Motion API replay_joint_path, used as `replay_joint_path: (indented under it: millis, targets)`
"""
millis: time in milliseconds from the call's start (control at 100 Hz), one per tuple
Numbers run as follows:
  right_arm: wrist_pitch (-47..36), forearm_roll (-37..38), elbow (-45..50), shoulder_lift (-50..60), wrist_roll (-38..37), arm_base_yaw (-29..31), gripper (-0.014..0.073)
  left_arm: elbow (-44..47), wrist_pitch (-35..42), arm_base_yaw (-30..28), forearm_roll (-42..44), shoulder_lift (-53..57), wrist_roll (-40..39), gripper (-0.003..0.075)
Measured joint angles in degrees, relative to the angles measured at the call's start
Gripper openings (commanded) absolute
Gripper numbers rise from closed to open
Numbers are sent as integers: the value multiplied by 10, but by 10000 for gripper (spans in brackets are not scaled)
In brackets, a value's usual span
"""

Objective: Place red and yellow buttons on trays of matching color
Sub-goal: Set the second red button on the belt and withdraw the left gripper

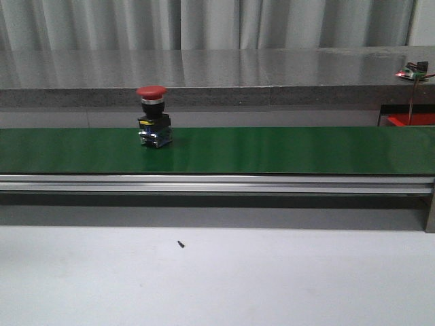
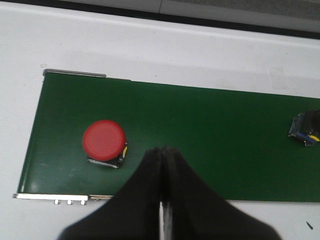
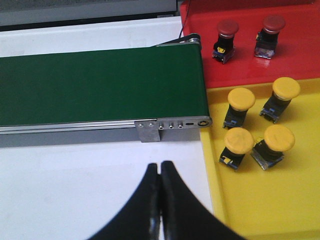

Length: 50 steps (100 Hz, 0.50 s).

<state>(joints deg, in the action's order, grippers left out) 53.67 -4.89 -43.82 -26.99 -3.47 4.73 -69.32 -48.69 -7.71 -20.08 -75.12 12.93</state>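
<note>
A red button (image 1: 151,93) stands upright on the green belt (image 1: 272,149) in the front view, with neither gripper in that view. In the left wrist view a red button (image 2: 104,141) sits near the belt's end, and my left gripper (image 2: 163,150) is shut and empty just beside it. At that view's edge part of another button (image 2: 305,130) shows. My right gripper (image 3: 160,165) is shut and empty over the white table, near the yellow tray (image 3: 280,205). That tray holds several yellow buttons (image 3: 240,100). The red tray (image 3: 240,70) holds two red buttons (image 3: 226,35).
The belt's metal end roller and bracket (image 3: 172,123) lie next to both trays. A grey stone ledge (image 1: 204,75) runs behind the belt. A corner of the red tray (image 1: 411,120) shows at the far right. A small black speck (image 1: 181,244) lies on the white table.
</note>
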Motion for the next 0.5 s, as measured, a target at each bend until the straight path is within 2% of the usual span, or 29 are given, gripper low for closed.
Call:
replay_joint_path:
  millis: [350,500]
  targets:
    - [0,0,0,0,0,0,-17,149,56,37,6,120,0,-20]
    - [0,0,0,0,0,0,-18,204,65,84,14,160,0,-20]
